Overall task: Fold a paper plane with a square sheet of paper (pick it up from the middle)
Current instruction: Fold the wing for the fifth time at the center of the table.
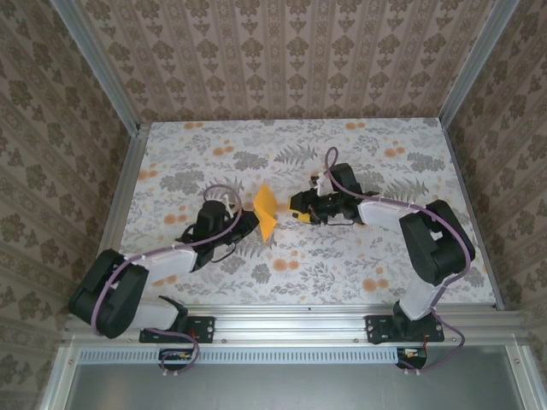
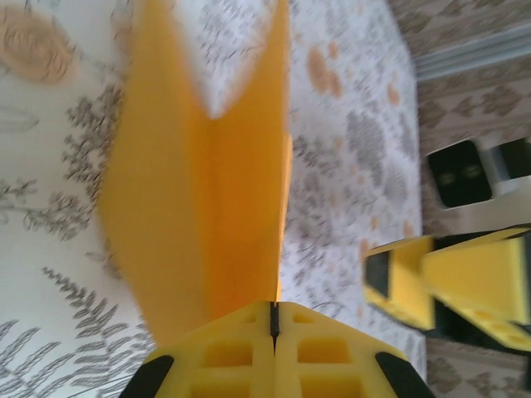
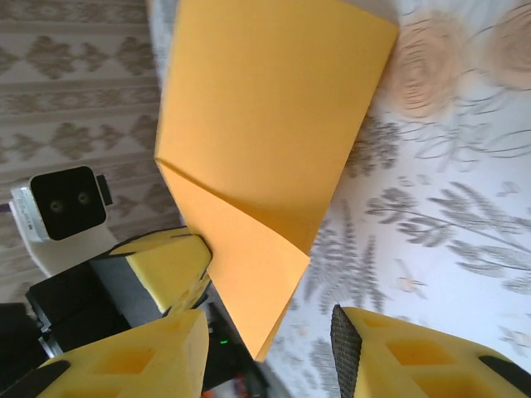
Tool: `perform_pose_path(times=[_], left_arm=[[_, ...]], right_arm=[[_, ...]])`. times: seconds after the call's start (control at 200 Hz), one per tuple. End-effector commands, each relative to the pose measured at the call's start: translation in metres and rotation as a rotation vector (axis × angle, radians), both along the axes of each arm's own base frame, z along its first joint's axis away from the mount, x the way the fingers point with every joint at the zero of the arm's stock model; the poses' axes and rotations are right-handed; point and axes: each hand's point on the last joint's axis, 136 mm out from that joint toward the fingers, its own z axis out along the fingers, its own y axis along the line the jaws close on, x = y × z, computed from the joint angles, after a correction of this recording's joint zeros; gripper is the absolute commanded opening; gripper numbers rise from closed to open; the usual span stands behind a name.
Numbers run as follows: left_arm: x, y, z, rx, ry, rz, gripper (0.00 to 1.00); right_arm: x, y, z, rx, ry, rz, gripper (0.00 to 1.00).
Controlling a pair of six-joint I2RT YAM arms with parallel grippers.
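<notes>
Left fingers [image 2: 224,356] tight on orange paper [image 2: 207,207]

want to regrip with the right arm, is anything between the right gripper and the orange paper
Nothing visible does. The right gripper is open, and a corner of the folded orange paper points at the gap between its fingers. The left gripper is shut on the paper from the opposite side, not across that path.

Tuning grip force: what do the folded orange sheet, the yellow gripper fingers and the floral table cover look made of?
Folded orange sheet: thin matte paper; it holds sharp, straight creases.
Yellow gripper fingers: probably moulded or printed plastic, matte, with square recessed pockets in the body.
Floral table cover: a flat printed sheet with little sheen; whether it is paper, vinyl or cloth can't be told.
</notes>
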Motion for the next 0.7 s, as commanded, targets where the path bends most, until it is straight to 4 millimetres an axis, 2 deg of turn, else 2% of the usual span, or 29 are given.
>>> perform_pose_path(times=[0.0,0.12,0.285,0.465,0.695], left_arm=[[0.002,-0.007,-0.009,0.075,-0.033,-0.041,0.0],[-0.004,-0.008,-0.022,0.109,-0.017,-0.062,0.0],[-0.005,0.006,-0.029,0.18,-0.005,-0.012,0.0],[-0.008,0.013,-0.045,0.224,0.045,0.007,0.0],[-0.01,0.031,-0.063,0.282,0.096,0.085,0.0]], right_arm=[[-0.011,-0.018,-0.013,-0.195,-0.021,0.031,0.45],[-0.015,-0.014,-0.015,-0.26,-0.041,0.06,0.45],[-0.018,-0.003,-0.019,-0.324,-0.062,0.101,0.44],[-0.025,0.021,-0.029,-0.418,-0.079,0.179,0.38],[-0.03,0.061,-0.042,-0.416,-0.064,0.255,0.28]])
